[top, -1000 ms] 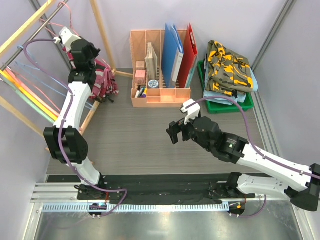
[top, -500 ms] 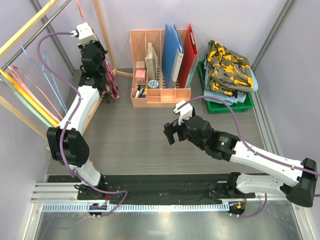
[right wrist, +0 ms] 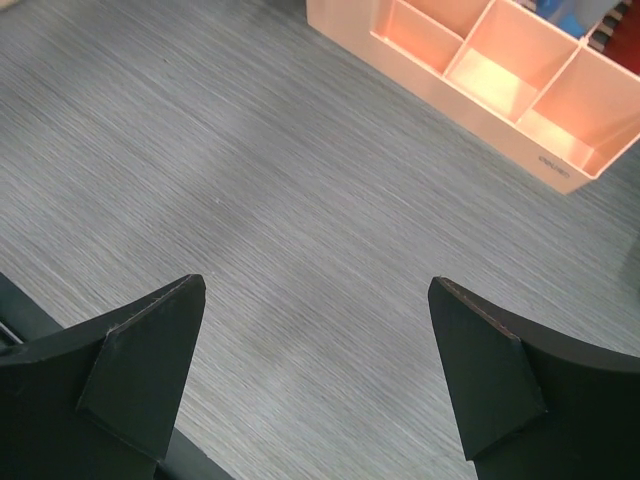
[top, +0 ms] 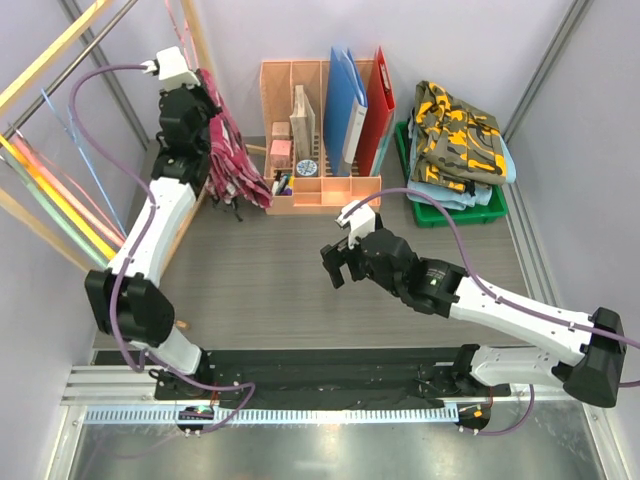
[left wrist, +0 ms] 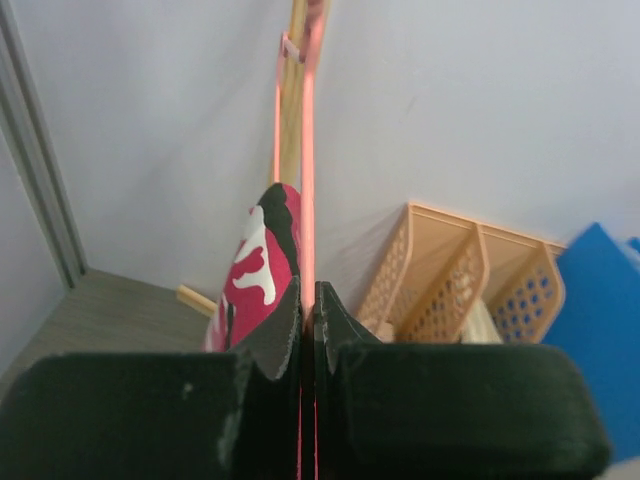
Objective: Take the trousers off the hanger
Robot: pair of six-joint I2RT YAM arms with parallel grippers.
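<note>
My left gripper (top: 196, 112) is shut on a thin pink hanger (left wrist: 308, 150) at the back left, held up off the rail. Pink camouflage trousers (top: 236, 152) hang from that hanger and drape down beside the organiser; in the left wrist view the trousers (left wrist: 256, 268) sit just left of the fingers. My right gripper (top: 338, 266) is open and empty over the bare table, mid-table; in the right wrist view the right gripper (right wrist: 318, 287) shows only grey tabletop between its jaws. Yellow-olive camouflage trousers (top: 455, 130) lie folded on light blue ones (top: 497, 190) in a green tray (top: 440, 214).
A peach desk organiser (top: 320, 192) with a blue folder (top: 345, 95) and a red folder (top: 379, 95) stands at the back centre. A wooden rack with several coloured empty hangers (top: 50, 190) fills the left side. Walls close in on both sides.
My left arm has swung the hanger and the pink camouflage trousers away from the rail, to the right toward the organiser. My right gripper has drifted slightly left, still open.
</note>
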